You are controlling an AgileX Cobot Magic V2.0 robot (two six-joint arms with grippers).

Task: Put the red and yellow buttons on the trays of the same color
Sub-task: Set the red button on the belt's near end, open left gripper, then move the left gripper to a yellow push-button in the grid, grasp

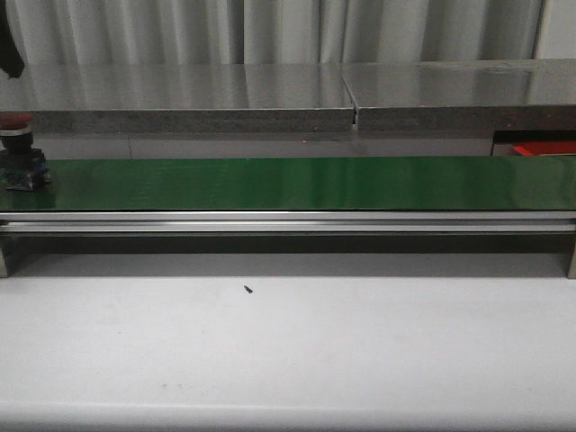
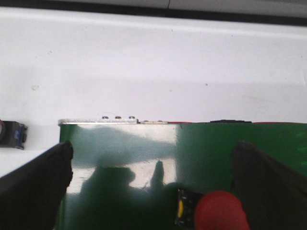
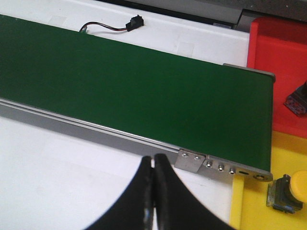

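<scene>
A red button (image 2: 220, 211) on a black base stands on the green belt (image 2: 211, 153) between the fingers of my left gripper (image 2: 153, 149), which is open and not touching it; it is nearer one finger (image 2: 268, 182). In the front view that red button (image 1: 18, 155) is at the belt's far left end. My right gripper (image 3: 154, 165) is shut on nothing above the white table, near the belt's other end. Beside it, a yellow button (image 3: 289, 189) lies in the yellow tray (image 3: 249, 201). The red tray (image 3: 278, 62) holds a dark-based button (image 3: 297, 100), cut off by the frame edge.
The belt (image 1: 297, 183) runs across the table on a metal frame (image 1: 288, 222). A small dark part (image 2: 12, 135) lies on the white table off the belt's left end. A black connector on a wire (image 3: 134, 22) lies behind the belt. A tiny dark speck (image 1: 247, 290) marks the front table.
</scene>
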